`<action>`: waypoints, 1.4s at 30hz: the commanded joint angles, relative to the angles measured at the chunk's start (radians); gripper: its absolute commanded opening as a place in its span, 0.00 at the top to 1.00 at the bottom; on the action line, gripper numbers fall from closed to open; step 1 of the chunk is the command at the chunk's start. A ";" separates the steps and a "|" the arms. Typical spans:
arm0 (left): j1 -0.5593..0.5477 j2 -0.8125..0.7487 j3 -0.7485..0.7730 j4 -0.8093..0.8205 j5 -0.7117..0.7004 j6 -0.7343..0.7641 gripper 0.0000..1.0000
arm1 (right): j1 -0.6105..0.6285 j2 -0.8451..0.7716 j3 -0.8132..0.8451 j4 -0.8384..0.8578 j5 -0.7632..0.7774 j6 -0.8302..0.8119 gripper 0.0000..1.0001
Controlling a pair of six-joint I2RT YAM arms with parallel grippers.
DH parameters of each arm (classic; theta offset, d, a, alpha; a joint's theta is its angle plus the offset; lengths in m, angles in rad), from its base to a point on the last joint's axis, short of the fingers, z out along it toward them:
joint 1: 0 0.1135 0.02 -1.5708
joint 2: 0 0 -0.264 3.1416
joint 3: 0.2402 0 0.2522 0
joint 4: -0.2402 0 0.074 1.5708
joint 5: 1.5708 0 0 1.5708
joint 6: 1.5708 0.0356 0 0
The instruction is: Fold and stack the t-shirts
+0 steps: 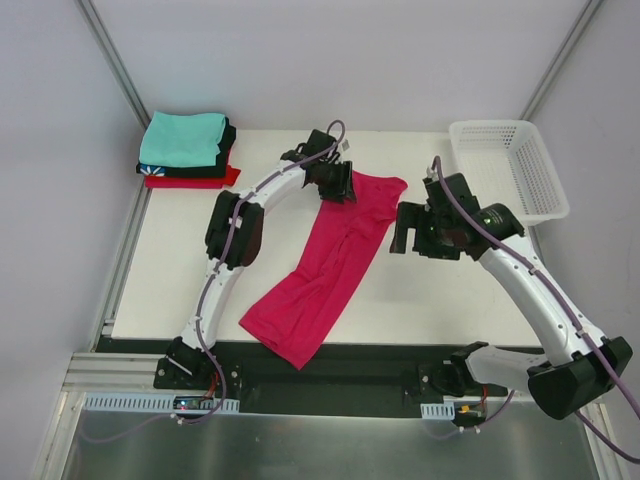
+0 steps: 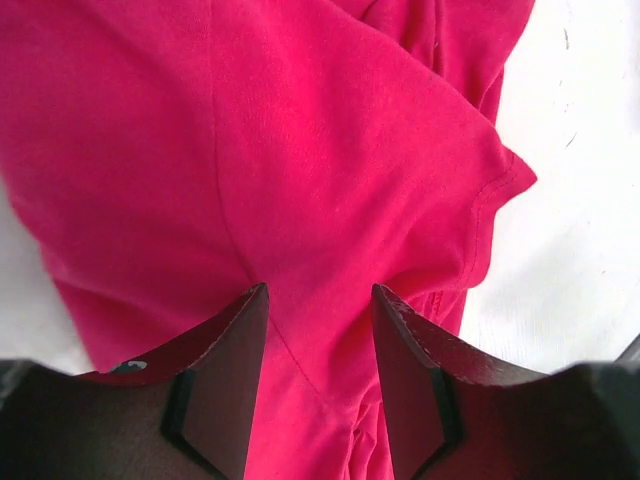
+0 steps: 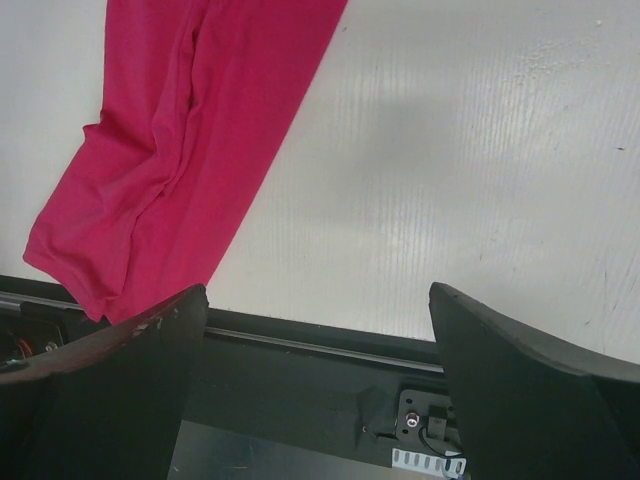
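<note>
- The crimson-pink t-shirt (image 1: pixel 335 265) lay bunched into a long diagonal band. It ran from the upper centre of the top view down to the lower centre-left, and its low end spilled over the near edge of the table (image 1: pixel 440 300).
- The left gripper (image 2: pixel 318 292) sat over the band's upper end with its fingers parted. Cloth filled the gap but was not pinched, and a sleeve hem showed just right of the fingers in its wrist view.
- The right gripper (image 3: pixel 318 290) was spread wide above bare table to the right of the shirt, holding nothing.
- The step in hand looked like spreading the shirt flat before any fold. Doing that well probably meant closing on a hem or corner — not a bunched ridge — while the right arm took the opposite edge, so the cloth came taut rather than dragged.
- The overhanging end could slide off the table under a careless pull.
- The folded stack — teal tee (image 1: pixel 183 138) on top, black tee (image 1: pixel 224 148) under it, red tee (image 1: pixel 190 181) at the bottom — sat at upper left, well apart.
</note>
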 commanded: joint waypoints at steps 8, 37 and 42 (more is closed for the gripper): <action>0.095 0.088 0.094 0.013 0.076 -0.133 0.57 | 0.010 -0.078 -0.001 -0.069 0.005 0.022 0.04; 0.292 -0.051 0.201 -0.025 0.021 -0.069 0.55 | 0.028 -0.100 -0.091 -0.099 0.026 0.017 0.04; 0.292 -0.209 0.214 -0.237 -0.045 0.061 0.54 | 0.082 0.010 -0.079 -0.023 0.005 0.027 0.04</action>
